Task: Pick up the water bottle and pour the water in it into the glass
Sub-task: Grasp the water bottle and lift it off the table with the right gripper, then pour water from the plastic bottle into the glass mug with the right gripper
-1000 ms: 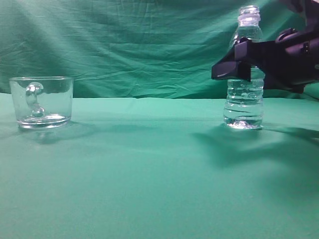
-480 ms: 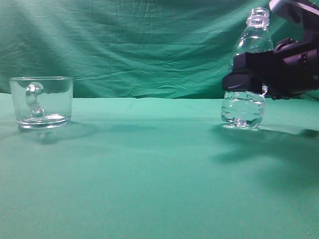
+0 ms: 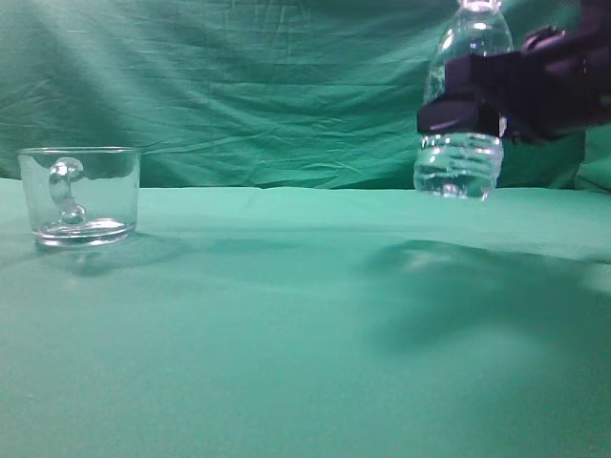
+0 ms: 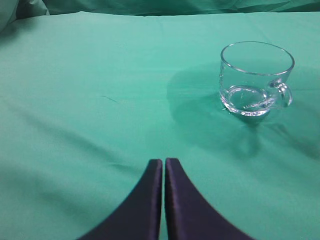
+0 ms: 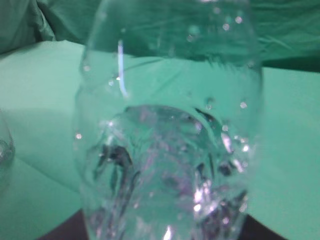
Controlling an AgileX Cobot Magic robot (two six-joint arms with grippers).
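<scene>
The right gripper (image 3: 468,113) was clamped on the water bottle (image 3: 462,95), held roughly upright and clear of the green counter (image 3: 305,324) near its far right edge. The glass (image 3: 80,196) stood well apart toward the far left edge. The left gripper (image 4: 164,172), nearer the glass, had its fingers together, empty.

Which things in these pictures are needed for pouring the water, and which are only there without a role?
Needed for the job:
- the water bottle, lifted off the table, held by the right gripper
- the water inside it
- the glass, empty, standing on the left

Without a role now:
- the left gripper, shut, holding nothing
- the green cloth over the table and backdrop
</scene>
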